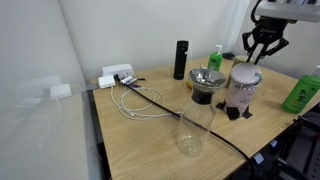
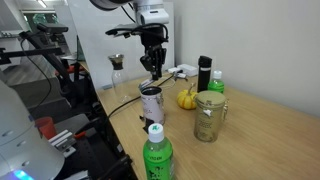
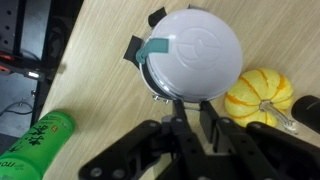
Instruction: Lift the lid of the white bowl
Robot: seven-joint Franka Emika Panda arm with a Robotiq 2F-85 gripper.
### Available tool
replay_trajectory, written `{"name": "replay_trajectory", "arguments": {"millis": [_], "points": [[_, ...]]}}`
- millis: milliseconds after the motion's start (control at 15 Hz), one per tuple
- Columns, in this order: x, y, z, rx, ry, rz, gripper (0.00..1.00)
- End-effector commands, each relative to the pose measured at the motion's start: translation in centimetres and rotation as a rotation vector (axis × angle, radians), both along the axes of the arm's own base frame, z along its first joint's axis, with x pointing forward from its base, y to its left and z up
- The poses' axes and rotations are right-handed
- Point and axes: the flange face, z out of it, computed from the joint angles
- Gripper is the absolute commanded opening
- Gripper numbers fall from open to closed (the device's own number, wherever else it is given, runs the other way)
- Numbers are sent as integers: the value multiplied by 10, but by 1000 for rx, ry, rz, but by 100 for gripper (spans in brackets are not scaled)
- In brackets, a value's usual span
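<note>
the gripper [image 1: 263, 57], fingers partly closed, is at the edge of the lid [image 1: 246, 72] tilted open on the white bowl, right of the glass carafe [image 1: 206, 86]; likely light, slick plastic, best pinched across its rim.

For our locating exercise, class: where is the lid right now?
In an exterior view, the lid sits on the white bowl, at the gripper's fingertips and right of the glass carafe.
</note>
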Motion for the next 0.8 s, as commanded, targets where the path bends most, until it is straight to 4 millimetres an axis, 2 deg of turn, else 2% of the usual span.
{"name": "replay_trajectory", "arguments": {"millis": [0, 267, 333, 733], "points": [[-4, 0, 4, -7, 6, -2, 6], [0, 0, 0, 0, 0, 0, 6], [0, 0, 0, 0, 0, 0, 22], [0, 0, 0, 0, 0, 0, 22]]}}
